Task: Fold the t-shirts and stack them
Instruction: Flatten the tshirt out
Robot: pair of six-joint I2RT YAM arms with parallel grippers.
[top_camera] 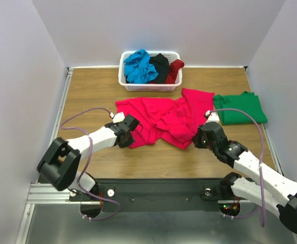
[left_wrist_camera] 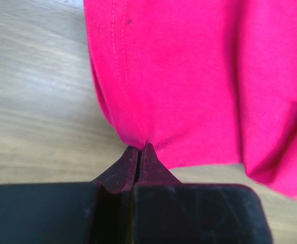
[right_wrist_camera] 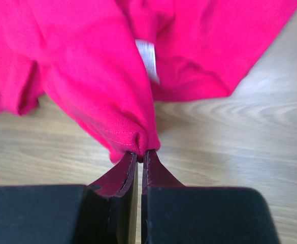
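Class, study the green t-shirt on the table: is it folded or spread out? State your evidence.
Folded, it appears: the green t-shirt lies as a compact flat block with no sleeves showing, beside the rumpled pink-red t-shirt.

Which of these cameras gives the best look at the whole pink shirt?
The top external view: it shows the whole pink shirt, crumpled on the table. The wrist views show only patches pinched in the left gripper and right gripper.

The surface (top_camera: 87,96) lies open along its left and near edges; the pink-red t-shirt (top_camera: 158,114) fills the middle, the basket (top_camera: 148,87) the far edge, the green t-shirt (top_camera: 239,109) the right.
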